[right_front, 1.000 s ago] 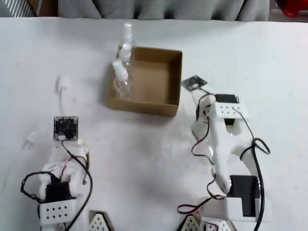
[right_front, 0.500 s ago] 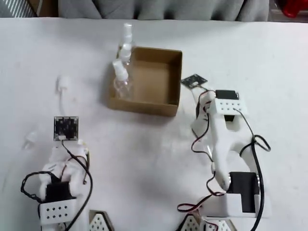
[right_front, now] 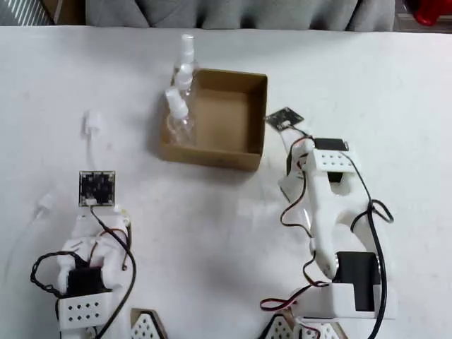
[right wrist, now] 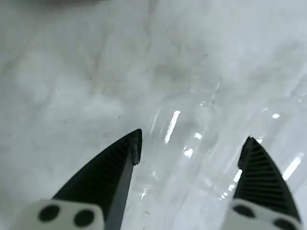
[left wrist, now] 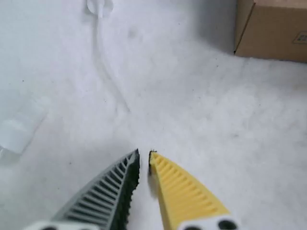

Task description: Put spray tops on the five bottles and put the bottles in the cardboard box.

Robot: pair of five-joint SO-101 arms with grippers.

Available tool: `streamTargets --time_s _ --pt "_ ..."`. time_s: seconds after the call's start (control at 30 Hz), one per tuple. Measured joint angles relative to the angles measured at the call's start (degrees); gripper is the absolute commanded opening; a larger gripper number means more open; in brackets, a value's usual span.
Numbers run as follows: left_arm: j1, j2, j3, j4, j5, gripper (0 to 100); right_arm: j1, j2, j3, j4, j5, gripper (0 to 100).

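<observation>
The right arm has shifted slightly; its right gripper (right wrist: 193, 135) is spread wide with a clear bottle (right wrist: 201, 163) lying between its fingers. The left gripper (left wrist: 144, 153) is all but closed on nothing above the table (left wrist: 216, 110), with a loose spray top (left wrist: 98, 5) ahead of it. Topped bottles (right_front: 176, 116) stand at the left wall of the cardboard box (right_front: 229, 116).

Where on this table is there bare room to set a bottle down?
Bare table lies between the left arm and right arm, in front of the cardboard box; also at the far right edge. Crowded: bottles at the box's left wall, spray tops ahead of the left arm.
</observation>
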Motion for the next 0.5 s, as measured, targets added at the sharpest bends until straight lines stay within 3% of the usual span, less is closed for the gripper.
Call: streamTargets --time_s 0.23,0.5 --pt "0.00 0.00 0.00 0.00 0.00 5 0.00 0.00 1.67 0.00 0.00 32.0" --pt "0.00 0.00 0.00 0.00 0.00 5 2.20 0.00 1.67 -0.70 -2.90 29.4"
